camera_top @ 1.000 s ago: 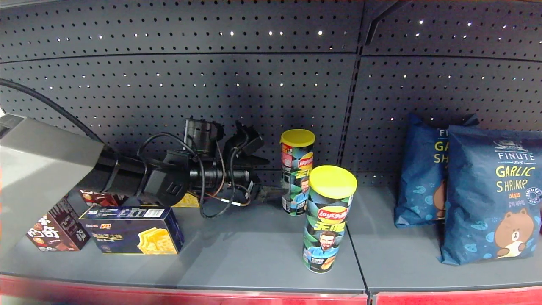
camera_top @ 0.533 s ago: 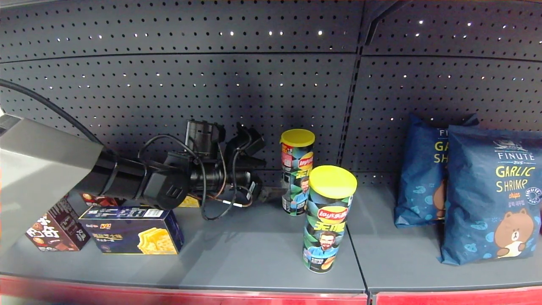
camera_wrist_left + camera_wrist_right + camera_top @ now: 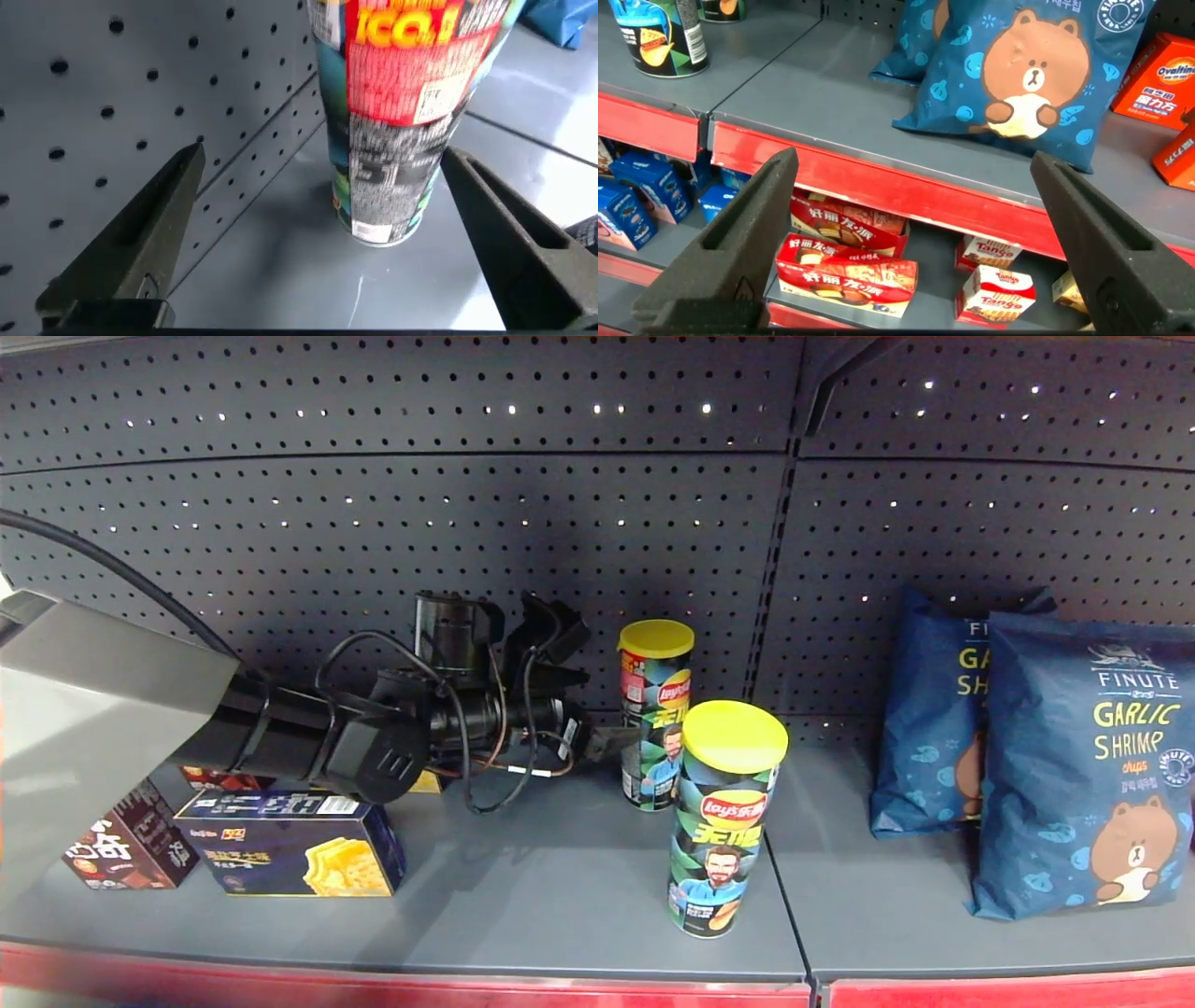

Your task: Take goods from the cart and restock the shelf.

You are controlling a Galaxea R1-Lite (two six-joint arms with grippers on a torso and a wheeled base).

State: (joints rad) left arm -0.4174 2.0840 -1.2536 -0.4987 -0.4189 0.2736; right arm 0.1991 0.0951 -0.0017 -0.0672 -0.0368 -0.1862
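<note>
Left gripper (image 3: pixel 324 159) spread, rear chip can (image 3: pixel 655 709) upright

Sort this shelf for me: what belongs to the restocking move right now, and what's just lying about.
In the job: left gripper, open; rear chip can just ahead of it; grey shelf.
Lying about: front chip can; blue snack box; brown box; garlic shrimp bags.

Yellow-lidded chip cans (image 3: pixel 726 817), blue shrimp-chip bags (image 3: pixel 1083 765)
</note>
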